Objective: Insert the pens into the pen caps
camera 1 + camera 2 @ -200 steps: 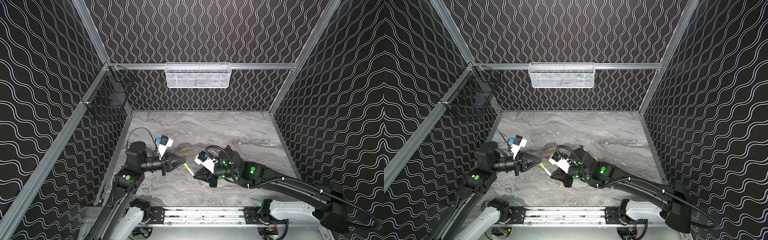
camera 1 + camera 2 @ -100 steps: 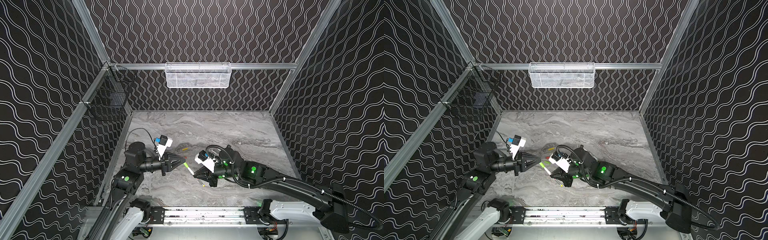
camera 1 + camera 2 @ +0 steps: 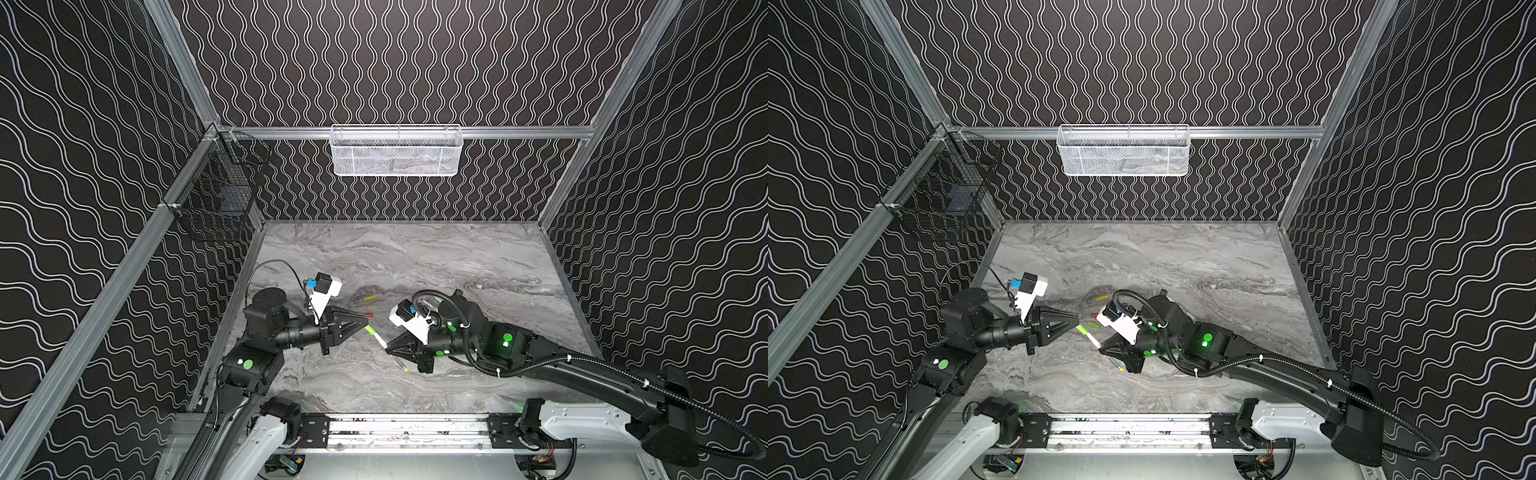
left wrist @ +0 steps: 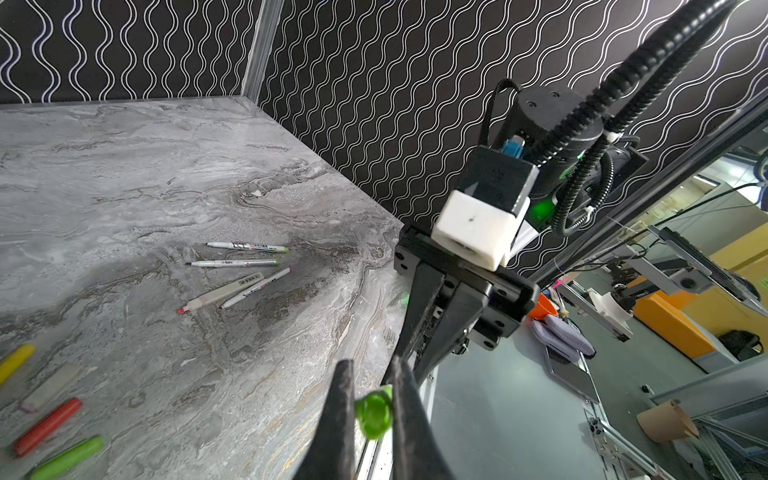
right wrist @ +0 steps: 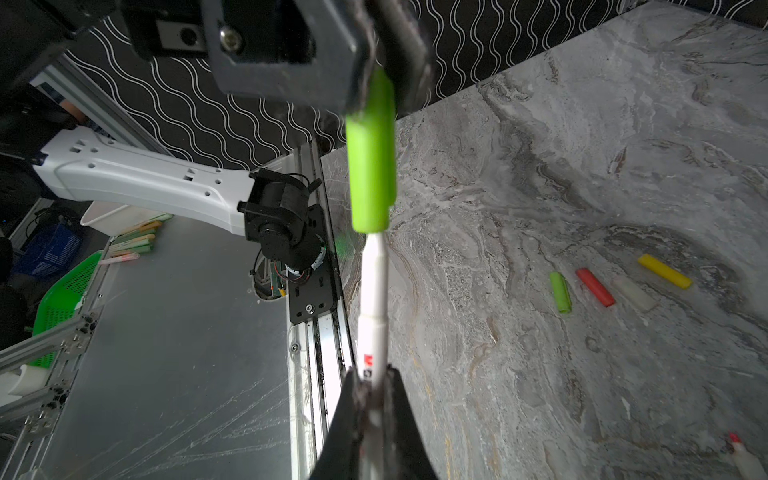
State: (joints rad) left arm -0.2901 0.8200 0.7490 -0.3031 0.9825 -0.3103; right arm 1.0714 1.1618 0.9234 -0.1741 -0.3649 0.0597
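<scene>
The task is at its first joining, with nothing finished. In both top views the two arms meet just left of centre in the lower half of the frame, above the marble table. The left gripper is clenched on a bright green cap, and the right gripper is clamped round the white barrel of a pen pointed at the cap. The right wrist view shows the pen's narrow front end meeting the cap's open mouth. Its neck is bare below the rim, so I judge the pen to be lined up and barely entered, not pushed home. Everything else waits on the table. Four loose pens lie together, uncapped, well apart from the caps. A second green cap, a red cap, a pale cap and a yellow cap lie in a row close to one another. That leaves this pair to press together and four more pairs after it.
</scene>
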